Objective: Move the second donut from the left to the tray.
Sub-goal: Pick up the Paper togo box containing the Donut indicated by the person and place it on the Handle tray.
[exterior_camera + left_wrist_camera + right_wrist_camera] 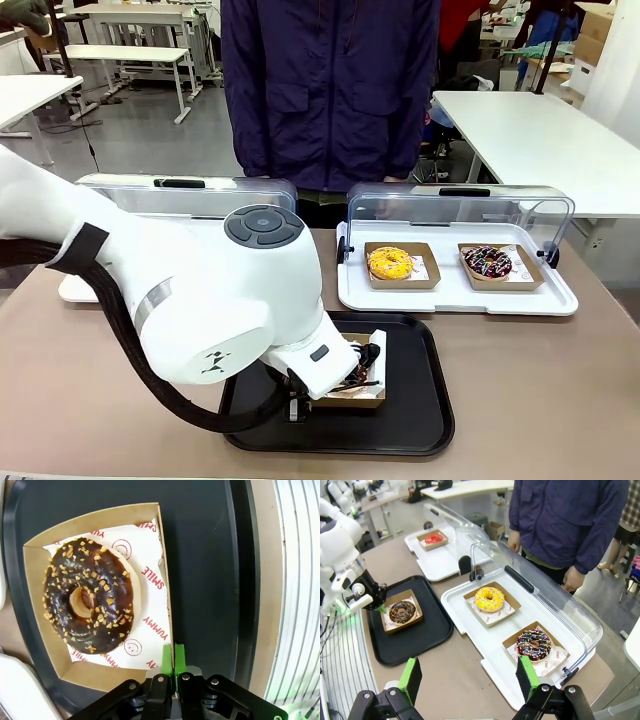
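The second donut from the left (89, 595), the chocolate one with pale crumbs, sits in its little cardboard tray (55, 667) on white paper printed with smileys, and that cardboard tray is resting on the black tray (200, 555). Left claw (173, 656) is pinched tight on the edge of the cardboard tray, green pads (167, 655) pressed together over the rim, right at the corner nearest the claw. From the front view the left arm covers most of the black tray's middle and you just see a bit of the cardboard poking out. Right claw (470, 675) hangs well above the surface, fingers spread wide, nothing in it. Beyond the black tray, a white display tray (470, 625) with its clear lid up holds a yellow donut (489, 599) and a sprinkled donut (534, 644). A person (330, 90) stands at the far side of the surface
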